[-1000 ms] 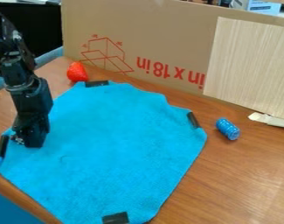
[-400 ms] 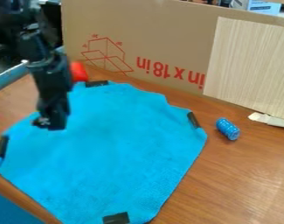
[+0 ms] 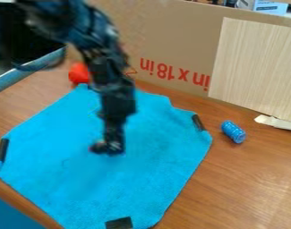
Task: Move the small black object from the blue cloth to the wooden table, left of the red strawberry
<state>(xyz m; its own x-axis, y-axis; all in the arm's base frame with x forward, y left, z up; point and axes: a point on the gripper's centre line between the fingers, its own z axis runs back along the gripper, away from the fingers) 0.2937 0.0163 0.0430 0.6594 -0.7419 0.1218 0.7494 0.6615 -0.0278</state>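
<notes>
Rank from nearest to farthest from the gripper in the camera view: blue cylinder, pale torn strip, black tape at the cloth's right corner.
1. Black tape: cloth's right corner.
2. Blue cylinder: right of the cloth.
3. Pale torn strip: farther right.

Looks like a robotics lab: black jointed robot arm over brown wood-grain desk; bright blue cloth held by black tape strips; brown cardboard backdrop
</notes>
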